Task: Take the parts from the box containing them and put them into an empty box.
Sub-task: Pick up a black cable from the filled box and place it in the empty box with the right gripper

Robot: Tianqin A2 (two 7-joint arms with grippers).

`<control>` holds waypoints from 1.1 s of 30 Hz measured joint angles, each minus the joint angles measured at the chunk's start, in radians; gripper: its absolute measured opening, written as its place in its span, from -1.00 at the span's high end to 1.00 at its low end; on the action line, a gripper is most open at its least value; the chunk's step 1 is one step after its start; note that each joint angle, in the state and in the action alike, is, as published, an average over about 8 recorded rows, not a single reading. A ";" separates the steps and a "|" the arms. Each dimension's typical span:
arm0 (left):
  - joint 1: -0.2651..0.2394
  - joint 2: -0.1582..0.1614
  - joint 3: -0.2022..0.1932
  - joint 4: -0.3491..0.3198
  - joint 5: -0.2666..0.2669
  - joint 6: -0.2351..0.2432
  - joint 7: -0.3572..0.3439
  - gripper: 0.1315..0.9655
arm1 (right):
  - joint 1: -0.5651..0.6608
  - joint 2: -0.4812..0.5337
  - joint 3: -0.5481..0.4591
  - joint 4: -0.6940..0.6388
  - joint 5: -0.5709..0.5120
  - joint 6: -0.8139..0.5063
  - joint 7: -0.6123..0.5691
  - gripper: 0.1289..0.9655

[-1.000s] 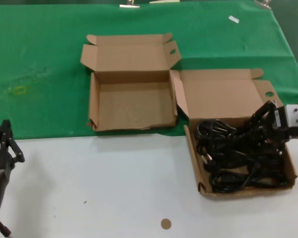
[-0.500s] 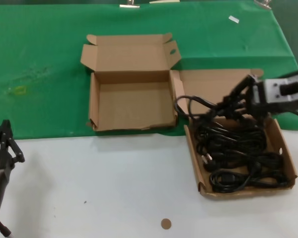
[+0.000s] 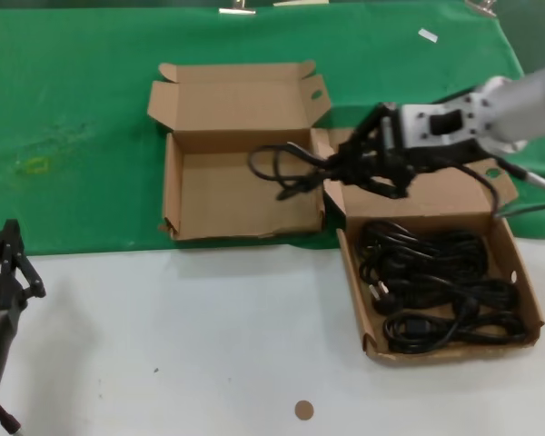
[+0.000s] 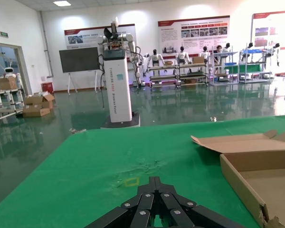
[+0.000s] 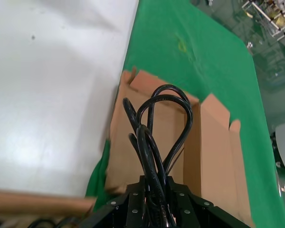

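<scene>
From the head view we see our right gripper (image 3: 350, 168) clenched on a coiled black cable (image 3: 286, 171), carried in the air above the wall between the two boxes, its loops hanging over the right side of the empty box (image 3: 241, 193), which sits on the green cloth (image 3: 73, 109) near that cloth's front edge. The box of parts (image 3: 436, 272) rests on the white table (image 3: 209, 336) toward its right edge, more black cables (image 3: 436, 286) piled inside. Our left gripper (image 3: 4, 263) waits at the table's left edge. In the left wrist view its fingers (image 4: 154, 209) are pressed together on nothing, the empty box's corner (image 4: 256, 175) beyond. The right wrist view shows the cable loop (image 5: 159, 128) running out from between our fingers (image 5: 133, 209) above the empty box's floor (image 5: 133, 142). We judge the dangling loops could snag that dividing wall, or drape across it if let go too soon.
</scene>
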 joint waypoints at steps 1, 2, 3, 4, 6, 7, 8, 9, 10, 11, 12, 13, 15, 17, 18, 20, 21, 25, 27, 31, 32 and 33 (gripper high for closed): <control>0.000 0.000 0.000 0.000 0.000 0.000 0.000 0.97 | 0.008 -0.015 -0.006 -0.013 -0.003 0.003 -0.002 0.77; 0.000 0.000 0.000 0.000 0.000 0.000 0.000 0.97 | 0.015 -0.030 -0.011 -0.026 -0.007 0.007 -0.003 0.77; 0.000 0.000 0.000 0.000 0.000 0.000 0.000 0.97 | 0.022 -0.045 -0.016 -0.039 -0.010 0.011 -0.006 0.77; 0.000 0.000 0.000 0.000 0.000 0.000 0.000 0.97 | 0.028 -0.059 -0.021 -0.052 -0.013 0.015 -0.008 0.77; 0.000 0.000 0.000 0.000 0.000 0.000 0.000 0.97 | 0.041 -0.087 -0.031 -0.079 -0.018 0.024 -0.014 0.77; 0.000 0.000 0.000 0.000 0.000 0.000 0.000 0.97 | 0.046 -0.100 -0.035 -0.093 -0.020 0.028 -0.018 0.77; 0.000 0.000 0.000 0.000 0.000 0.000 0.000 0.97 | 0.052 -0.113 -0.039 -0.109 -0.022 0.033 -0.022 0.77; 0.000 0.000 0.000 0.000 0.000 0.000 0.000 0.97 | 0.058 -0.127 -0.044 -0.125 -0.024 0.038 -0.027 0.77; 0.000 0.000 0.000 0.000 0.000 0.000 0.000 0.97 | 0.065 -0.140 -0.048 -0.142 -0.026 0.042 -0.032 0.77; 0.000 0.000 0.000 0.000 0.000 0.000 0.000 0.97 | 0.072 -0.154 -0.052 -0.160 -0.028 0.048 -0.038 0.77; 0.000 0.000 0.000 0.000 0.000 0.000 0.000 0.97 | 0.079 -0.169 -0.056 -0.180 -0.029 0.053 -0.044 0.77; 0.000 0.000 0.000 0.000 0.000 0.000 0.000 0.97 | 0.087 -0.182 -0.060 -0.201 -0.031 0.058 -0.051 0.77; 0.000 0.000 0.000 0.000 0.000 0.000 0.000 0.97 | 0.104 -0.210 -0.066 -0.246 -0.032 0.070 -0.067 0.77; 0.000 0.000 0.000 0.000 0.000 0.000 0.000 0.97 | 0.121 -0.237 -0.071 -0.293 -0.033 0.083 -0.085 0.77; 0.000 0.000 0.000 0.000 0.000 0.000 0.000 0.97 | 0.130 -0.251 -0.073 -0.318 -0.033 0.089 -0.095 0.77; 0.000 0.000 0.000 0.000 0.000 0.000 0.000 0.97 | 0.148 -0.278 -0.076 -0.370 -0.031 0.103 -0.117 0.77; 0.000 0.000 0.000 0.000 0.000 0.000 0.000 0.97 | 0.157 -0.292 -0.077 -0.398 -0.030 0.110 -0.129 0.77; 0.000 0.000 0.000 0.000 0.000 0.000 0.000 0.97 | 0.199 -0.353 -0.075 -0.524 -0.018 0.142 -0.187 0.77; 0.000 0.000 0.000 0.000 0.000 0.000 0.000 0.97 | 0.222 -0.385 -0.071 -0.595 -0.009 0.160 -0.222 0.77; 0.000 0.000 0.000 0.000 0.000 0.000 0.000 0.97 | 0.273 -0.450 -0.054 -0.748 0.014 0.198 -0.303 0.77; 0.000 0.000 0.000 0.000 0.000 0.000 0.000 0.97 | 0.285 -0.465 -0.049 -0.786 0.020 0.208 -0.324 0.77; 0.000 0.000 0.000 0.000 0.000 0.000 0.000 0.97 | 0.297 -0.479 -0.044 -0.822 0.026 0.217 -0.344 0.77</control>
